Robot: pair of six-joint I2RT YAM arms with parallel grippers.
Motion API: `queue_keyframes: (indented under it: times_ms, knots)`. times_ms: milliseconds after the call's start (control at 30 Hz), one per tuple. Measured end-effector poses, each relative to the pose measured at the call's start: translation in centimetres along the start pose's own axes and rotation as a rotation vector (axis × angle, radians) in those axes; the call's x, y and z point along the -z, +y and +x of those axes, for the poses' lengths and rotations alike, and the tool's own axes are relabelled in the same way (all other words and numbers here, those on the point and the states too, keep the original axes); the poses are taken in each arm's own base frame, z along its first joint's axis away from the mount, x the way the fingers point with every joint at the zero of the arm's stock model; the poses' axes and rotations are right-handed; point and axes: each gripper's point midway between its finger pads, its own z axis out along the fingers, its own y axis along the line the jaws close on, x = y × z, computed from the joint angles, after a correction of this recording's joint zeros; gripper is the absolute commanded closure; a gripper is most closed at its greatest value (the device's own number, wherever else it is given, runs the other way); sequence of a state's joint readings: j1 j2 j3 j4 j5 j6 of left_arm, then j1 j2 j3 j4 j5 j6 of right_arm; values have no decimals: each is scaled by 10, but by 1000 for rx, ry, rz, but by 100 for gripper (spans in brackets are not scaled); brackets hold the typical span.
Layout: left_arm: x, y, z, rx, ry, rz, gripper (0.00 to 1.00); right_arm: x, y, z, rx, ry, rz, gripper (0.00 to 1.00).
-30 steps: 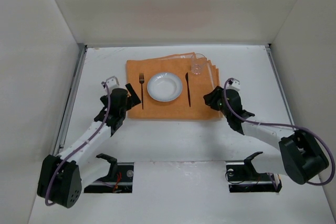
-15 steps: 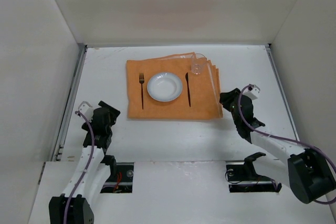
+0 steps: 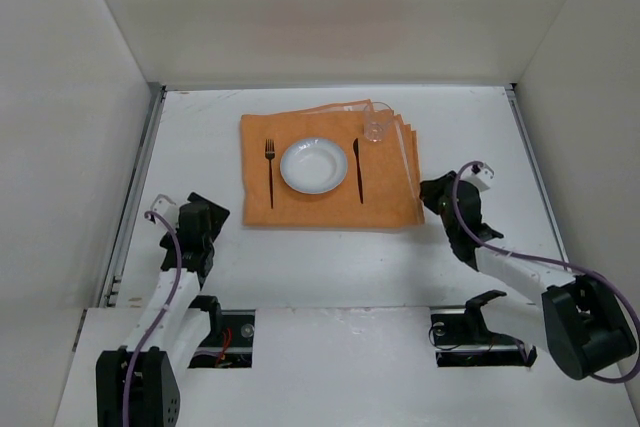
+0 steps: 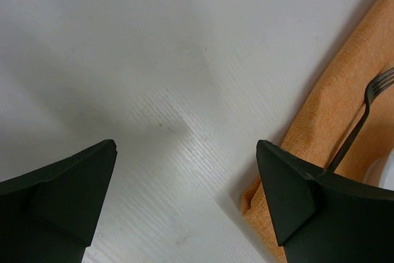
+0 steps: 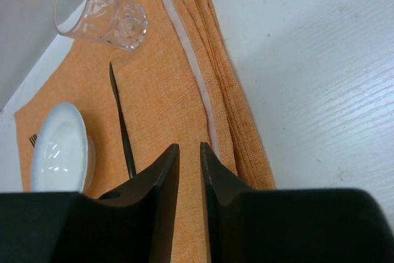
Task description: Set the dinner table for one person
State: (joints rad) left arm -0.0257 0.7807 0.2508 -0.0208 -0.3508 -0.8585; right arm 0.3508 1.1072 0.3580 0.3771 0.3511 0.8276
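The dinner table [image 3: 200, 127] is a white tabletop with an orange mat [image 3: 330, 197] in its middle. On the mat lie a white plate [image 3: 314, 165], a black fork [image 3: 270, 172] to its left, a black knife [image 3: 357, 169] to its right, and a clear glass [image 3: 377, 130] at the far right. My left gripper [image 3: 212, 209] is open and empty over bare table, near-left of the mat; its wrist view shows the mat corner [image 4: 320, 127] and fork [image 4: 363, 121]. My right gripper [image 3: 428, 190] is shut and empty at the mat's right edge [image 5: 246, 146], with the knife [image 5: 121, 121], glass [image 5: 104, 12] and plate [image 5: 58, 149] ahead.
White walls enclose the table on the left, far and right sides. Grey metal strips [image 3: 135, 187] run along the table's side edges. The arm bases and black mounts [image 3: 215, 322] sit at the near edge. The mat's right side shows several folded layers [image 5: 212, 47].
Both arms have pulled back from the mat since a second ago: the left to the near-left, the right toward the right. Over the last half second they barely moved.
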Motion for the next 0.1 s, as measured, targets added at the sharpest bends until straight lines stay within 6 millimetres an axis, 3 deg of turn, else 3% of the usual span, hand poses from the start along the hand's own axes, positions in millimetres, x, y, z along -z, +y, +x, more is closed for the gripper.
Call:
queue_keyframes:
  times_ms: [100]
  knots:
    - [-1, -3, -2, 5, -7, 12, 0, 0, 0, -1, -2, 0, -2, 61]
